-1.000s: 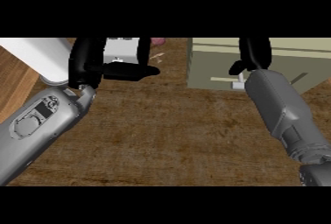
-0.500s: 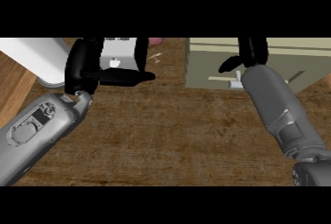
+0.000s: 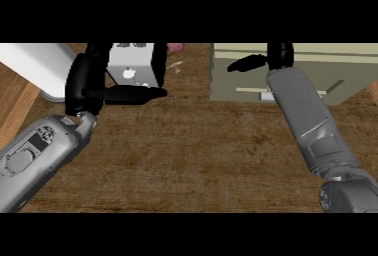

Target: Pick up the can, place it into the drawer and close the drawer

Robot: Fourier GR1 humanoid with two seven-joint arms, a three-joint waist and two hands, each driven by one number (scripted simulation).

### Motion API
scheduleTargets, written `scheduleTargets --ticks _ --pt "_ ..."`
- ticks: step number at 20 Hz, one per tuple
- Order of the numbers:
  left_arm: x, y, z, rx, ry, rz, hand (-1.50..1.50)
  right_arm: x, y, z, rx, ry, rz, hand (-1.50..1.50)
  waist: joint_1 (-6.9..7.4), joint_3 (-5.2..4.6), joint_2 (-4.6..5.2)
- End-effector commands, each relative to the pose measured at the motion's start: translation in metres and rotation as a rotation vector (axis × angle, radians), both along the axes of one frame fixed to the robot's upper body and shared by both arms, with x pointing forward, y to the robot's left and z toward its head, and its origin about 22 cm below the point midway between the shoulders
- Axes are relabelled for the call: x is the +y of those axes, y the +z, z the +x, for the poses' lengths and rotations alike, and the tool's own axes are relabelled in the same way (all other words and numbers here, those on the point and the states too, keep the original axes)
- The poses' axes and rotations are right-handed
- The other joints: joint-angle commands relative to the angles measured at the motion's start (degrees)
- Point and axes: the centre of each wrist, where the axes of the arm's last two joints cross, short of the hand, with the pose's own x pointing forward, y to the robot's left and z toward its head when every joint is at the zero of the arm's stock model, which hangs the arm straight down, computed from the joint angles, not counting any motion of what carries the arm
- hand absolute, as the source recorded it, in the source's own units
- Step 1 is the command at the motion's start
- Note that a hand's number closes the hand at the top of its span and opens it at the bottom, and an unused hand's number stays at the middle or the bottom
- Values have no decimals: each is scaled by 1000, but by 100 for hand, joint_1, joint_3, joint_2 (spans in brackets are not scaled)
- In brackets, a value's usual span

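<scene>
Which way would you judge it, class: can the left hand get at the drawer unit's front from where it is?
Probably not: the left hand sits far across the counter, while the right hand is already at the drawer unit.

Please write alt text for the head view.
The left hand hangs open above a brown counter. The right hand reaches over a beige drawer unit at the upper right.

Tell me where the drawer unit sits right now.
In the head view the drawer unit sits at the upper right of the counter, under the right robot hand, across from the white box.
</scene>
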Motion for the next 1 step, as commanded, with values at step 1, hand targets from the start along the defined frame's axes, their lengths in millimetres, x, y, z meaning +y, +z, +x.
scheduleTargets --ticks 1 --pt "-8 -14 -12 17 -10 -26 -150 4 24 7 -44 6 162 -150 59 -27 -36"
